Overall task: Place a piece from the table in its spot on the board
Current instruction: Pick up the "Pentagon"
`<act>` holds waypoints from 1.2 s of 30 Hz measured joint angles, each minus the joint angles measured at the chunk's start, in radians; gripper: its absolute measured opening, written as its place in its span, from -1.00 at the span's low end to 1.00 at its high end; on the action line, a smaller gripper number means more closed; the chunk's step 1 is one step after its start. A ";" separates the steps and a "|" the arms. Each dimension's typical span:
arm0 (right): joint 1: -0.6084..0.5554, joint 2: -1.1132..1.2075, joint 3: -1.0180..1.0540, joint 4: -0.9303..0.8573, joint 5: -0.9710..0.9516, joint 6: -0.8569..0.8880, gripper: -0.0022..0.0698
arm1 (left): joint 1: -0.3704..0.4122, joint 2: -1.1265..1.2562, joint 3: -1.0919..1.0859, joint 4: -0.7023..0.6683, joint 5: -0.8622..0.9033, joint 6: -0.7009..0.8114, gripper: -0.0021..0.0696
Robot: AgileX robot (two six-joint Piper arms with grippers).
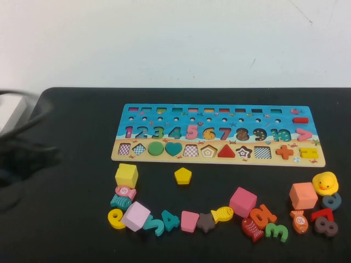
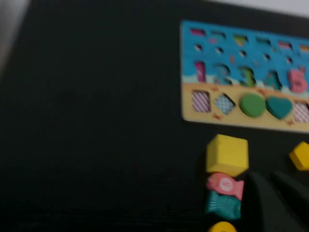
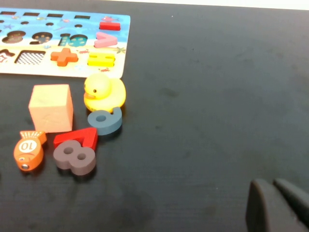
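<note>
The black desk (image 1: 71, 181) carries the long blue board (image 1: 218, 135) toward its far side, with loose pieces strewn in a band on the near side. Several shape slots in the board's front row are unfilled, including a pentagon slot (image 1: 208, 150). The yellow pentagon (image 1: 183, 176) lies alone between board and clutter, well apart from its neighbours, so I judge it the easiest pick: descend straight over it, grip across flat sides, then turn it to match the slot before lowering. The left tool (image 2: 270, 203) hangs high over bare desk, well left of the yellow cube (image 2: 227, 153) and the stacked fish pieces, its fingers close together, holding nothing. The right tool (image 3: 277, 205) hovers over bare desk, well apart from the duck (image 3: 104, 93), likewise closed on nothing.
</note>
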 joint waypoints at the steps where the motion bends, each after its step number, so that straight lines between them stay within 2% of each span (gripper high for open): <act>1: 0.000 0.000 0.000 0.000 0.000 0.000 -0.89 | -0.017 0.054 -0.026 -0.022 0.009 0.029 -0.95; 9: 0.000 0.000 0.000 0.000 0.000 0.000 -0.89 | -0.222 0.476 -0.453 -0.065 0.238 0.269 -0.95; 14: 0.000 0.000 0.000 0.000 0.000 0.000 -0.89 | -0.296 0.734 -0.686 -0.080 0.363 0.262 -0.95; 20: 0.000 0.000 0.000 0.000 0.000 0.000 -0.89 | -0.322 0.983 -0.901 -0.080 0.518 0.154 -0.93; 23: 0.000 0.000 0.000 0.000 0.000 0.000 -0.89 | -0.327 1.085 -0.997 -0.060 0.598 0.117 -0.74; 30: 0.000 0.000 0.000 0.000 0.000 0.000 -0.89 | -0.329 1.151 -1.067 -0.005 0.634 0.075 0.04; 33: 0.000 0.000 0.000 0.000 0.000 0.000 -0.89 | -0.338 1.151 -1.067 0.018 0.628 0.071 0.17; 36: 0.000 0.000 0.000 0.000 0.000 0.000 -0.89 | -0.368 1.151 -1.067 0.096 0.615 0.054 0.21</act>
